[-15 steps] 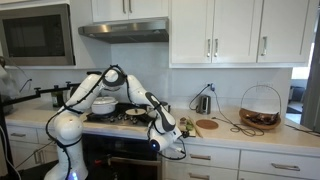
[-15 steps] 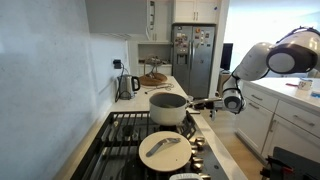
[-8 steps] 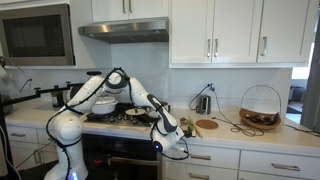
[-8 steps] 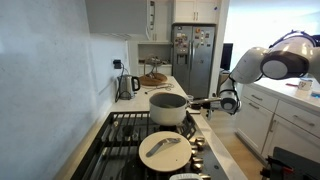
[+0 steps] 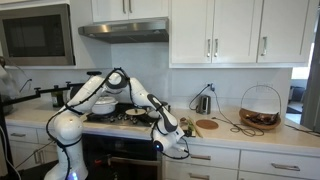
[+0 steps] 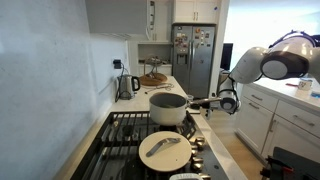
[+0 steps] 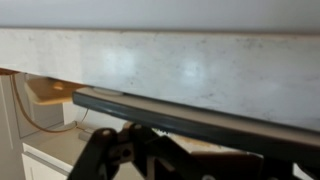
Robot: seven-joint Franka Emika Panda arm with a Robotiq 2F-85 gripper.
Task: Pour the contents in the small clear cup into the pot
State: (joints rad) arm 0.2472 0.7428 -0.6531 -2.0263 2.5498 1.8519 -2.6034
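The pot (image 6: 167, 108) is low, whitish and dark inside. It stands on the stove with its long handle (image 6: 201, 101) pointing off the front edge. My gripper (image 6: 226, 102) points level at the counter's front edge, just right of the stove, beside that handle. It also shows in an exterior view (image 5: 184, 130) at the counter's front edge. In the wrist view the dark, blurred jaws (image 7: 190, 160) sit below a pale stone counter edge (image 7: 200, 65). I cannot tell whether they are open. I can just make out the small clear cup on the counter near my gripper in an exterior view.
A larger white rounded pot (image 5: 103, 103) stands at the back of the stove. A flat round lid (image 6: 165, 150) sits on the nearest burner. A kettle (image 6: 127, 85) and a wooden board (image 6: 153, 78) stand on the far counter. A wire basket (image 5: 260, 107) is on the counter.
The arm has shifted slightly, bringing the gripper a little closer to the counter's front edge and the pot handle. The pots have not moved.
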